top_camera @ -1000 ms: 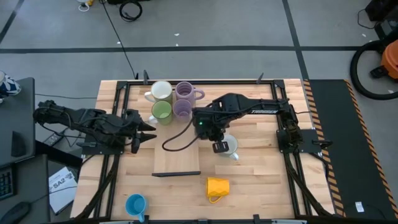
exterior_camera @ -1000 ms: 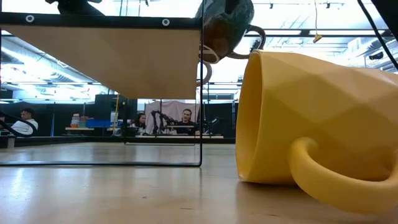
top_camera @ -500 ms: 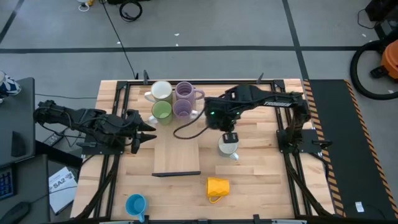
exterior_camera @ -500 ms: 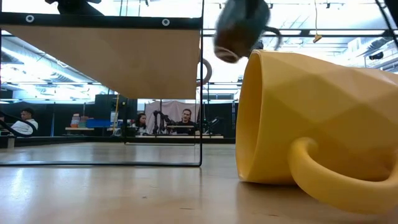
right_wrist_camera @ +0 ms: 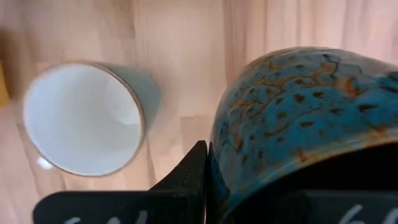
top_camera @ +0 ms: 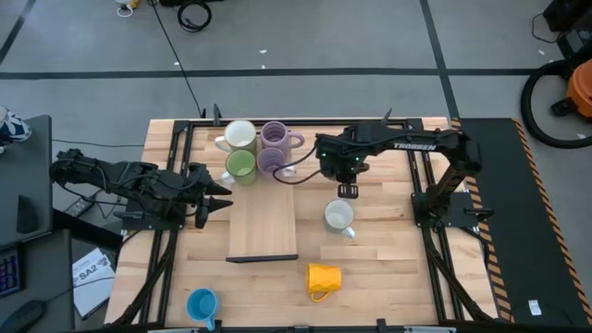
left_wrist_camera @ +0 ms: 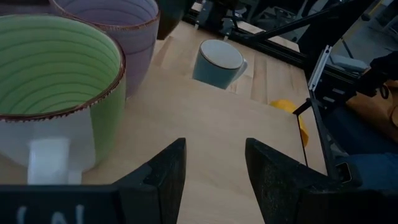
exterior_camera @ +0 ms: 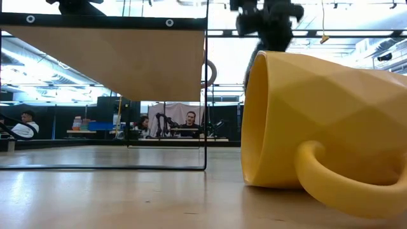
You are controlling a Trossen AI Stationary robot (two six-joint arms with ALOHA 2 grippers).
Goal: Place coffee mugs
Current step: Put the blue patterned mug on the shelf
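Right hand has swung to the right, still clamped on the dark mug's rim to carry it; white mug sits below. Left hand waits open.

held mug: dark teal-blue, rust-brown speckles
green mug: light green, ribbed inside, brown rim
purple mug: lavender, brown rim
white mug: white inside, teal outside
yellow mug: yellow-orange, faceted
blue mug: blue
table: pale wood grain
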